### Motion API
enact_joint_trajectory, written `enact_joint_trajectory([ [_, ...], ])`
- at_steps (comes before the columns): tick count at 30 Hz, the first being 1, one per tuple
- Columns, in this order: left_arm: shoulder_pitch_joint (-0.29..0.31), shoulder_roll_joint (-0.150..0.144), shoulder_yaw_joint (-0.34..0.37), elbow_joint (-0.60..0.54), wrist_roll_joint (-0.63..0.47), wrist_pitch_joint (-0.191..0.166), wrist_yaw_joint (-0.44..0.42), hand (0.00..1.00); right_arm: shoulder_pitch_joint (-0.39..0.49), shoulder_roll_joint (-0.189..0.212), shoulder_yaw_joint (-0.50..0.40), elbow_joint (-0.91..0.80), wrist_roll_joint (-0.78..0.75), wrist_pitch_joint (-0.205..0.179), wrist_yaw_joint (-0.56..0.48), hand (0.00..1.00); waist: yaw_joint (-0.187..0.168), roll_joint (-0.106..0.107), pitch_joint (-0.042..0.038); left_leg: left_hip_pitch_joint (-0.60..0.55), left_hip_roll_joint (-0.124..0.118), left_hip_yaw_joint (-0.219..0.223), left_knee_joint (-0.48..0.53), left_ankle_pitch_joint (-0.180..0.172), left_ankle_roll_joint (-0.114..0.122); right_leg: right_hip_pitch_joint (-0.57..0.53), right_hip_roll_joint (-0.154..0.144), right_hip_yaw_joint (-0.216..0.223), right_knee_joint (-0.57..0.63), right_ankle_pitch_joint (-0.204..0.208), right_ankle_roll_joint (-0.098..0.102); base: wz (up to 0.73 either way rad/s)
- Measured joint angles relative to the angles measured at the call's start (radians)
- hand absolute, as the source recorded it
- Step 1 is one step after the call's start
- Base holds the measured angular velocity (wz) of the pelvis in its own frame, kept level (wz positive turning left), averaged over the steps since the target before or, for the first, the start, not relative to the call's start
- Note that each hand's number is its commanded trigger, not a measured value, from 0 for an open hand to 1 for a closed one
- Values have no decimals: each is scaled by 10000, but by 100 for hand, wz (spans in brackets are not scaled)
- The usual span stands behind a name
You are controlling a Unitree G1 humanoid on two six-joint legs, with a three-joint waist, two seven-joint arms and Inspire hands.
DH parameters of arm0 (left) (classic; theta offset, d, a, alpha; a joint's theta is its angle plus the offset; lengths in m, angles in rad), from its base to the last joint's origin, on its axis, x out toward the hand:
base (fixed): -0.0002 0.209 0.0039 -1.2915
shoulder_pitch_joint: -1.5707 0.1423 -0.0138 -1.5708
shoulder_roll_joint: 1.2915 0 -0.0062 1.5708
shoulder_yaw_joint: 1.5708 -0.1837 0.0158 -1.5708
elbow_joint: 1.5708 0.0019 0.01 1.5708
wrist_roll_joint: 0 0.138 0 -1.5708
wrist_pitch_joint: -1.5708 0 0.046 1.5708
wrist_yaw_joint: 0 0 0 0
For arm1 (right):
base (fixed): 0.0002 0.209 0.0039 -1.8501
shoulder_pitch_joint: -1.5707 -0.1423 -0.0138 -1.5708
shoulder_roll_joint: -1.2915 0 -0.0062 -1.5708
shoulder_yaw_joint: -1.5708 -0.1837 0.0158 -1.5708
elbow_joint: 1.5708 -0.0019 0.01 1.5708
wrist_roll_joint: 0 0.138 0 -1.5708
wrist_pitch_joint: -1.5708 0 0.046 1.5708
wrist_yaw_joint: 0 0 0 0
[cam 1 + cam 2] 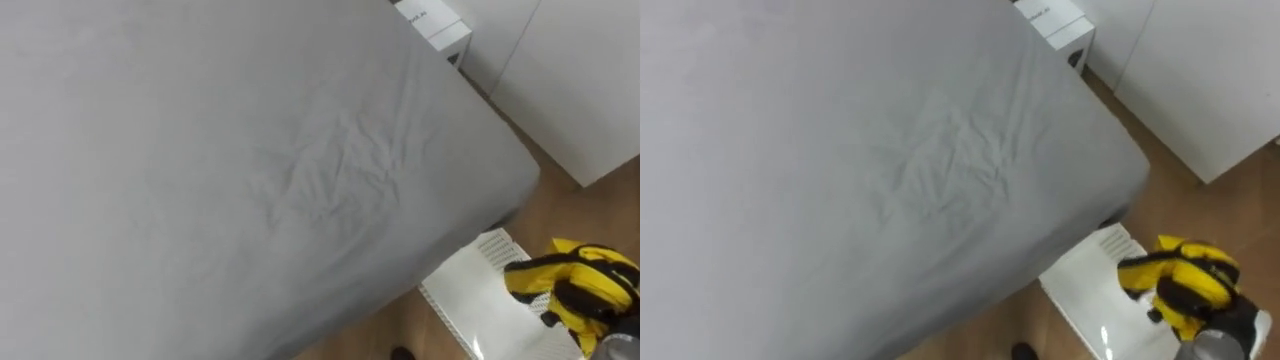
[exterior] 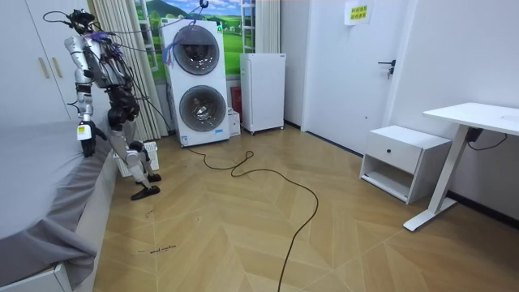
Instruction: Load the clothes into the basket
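A yellow garment (image 1: 580,275) hangs bunched over the white basket (image 1: 470,305) at the lower right, on the wooden floor beside the bed. My right hand (image 1: 578,300) comes up from the bottom right corner, its dark fingers curled into the yellow cloth. The basket's slatted rim shows just left of the garment. In the room view I stand at the bed's edge with the basket (image 2: 135,157) behind my legs, and my left hand (image 2: 83,135) hangs low by the mattress side.
The big bed with a creased grey sheet (image 1: 250,170) takes up the left and middle. A white box (image 1: 432,25) lies past its far corner, next to white wardrobe doors (image 1: 590,90). Bare wooden floor (image 1: 600,205) runs between bed, wardrobe and basket.
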Motion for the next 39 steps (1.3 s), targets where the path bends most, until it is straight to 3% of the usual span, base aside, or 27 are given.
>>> enact_joint_trajectory([
  [2, -47, 1, -19, 0, 1, -90, -9, 0, -181, -73, -2, 123, 58, -8, -10, 0, -24, 10, -1, -64, -35, -125, 10, 64, 25, -39, -126, -405, 11, -2, -3, 13],
  [5, -150, 1, -46, 46, 0, -296, -24, 0, -183, -238, -15, 140, 317, -33, -9, 0, -21, 7, 3, -167, -159, -307, 10, 159, 88, -93, -253, -584, 15, -85, 19, 21],
  [22, -25, 88, -188, 18, 6, -648, -108, 0, -70, -525, -318, 521, 372, -482, -23, 0, 119, -5, 1, -136, -152, -323, 50, 189, 128, 5, -305, -711, 3, -115, 57, 1],
  [27, 40, 243, -189, -161, 6, -869, -150, 0, 240, -538, -301, 517, 881, -487, -215, 0, 281, -163, 18, 107, -173, -424, 49, 189, 127, 330, -368, -990, -53, -151, 41, 11],
  [28, 41, 305, -186, -159, 9, -885, -234, 0, 275, -541, -302, 516, 888, -487, -215, 0, 281, -287, 78, 199, -172, -478, 48, 190, 125, 440, -363, -1022, -143, -149, 40, 10],
  [29, 57, 367, -178, -168, 9, -887, -271, 0, 364, -540, -296, 517, 894, -487, -213, 0, 301, -310, 9, 273, -167, -525, 48, 189, 124, 532, -357, -1052, -193, -149, 40, 11],
  [39, 472, 528, 219, -560, 36, -1021, -449, 0, 1196, -371, -268, 519, 932, -460, -142, 0, 409, -929, -68, 999, -178, -997, -132, 171, 93, 1697, -337, -1459, -729, -53, 45, 15],
])
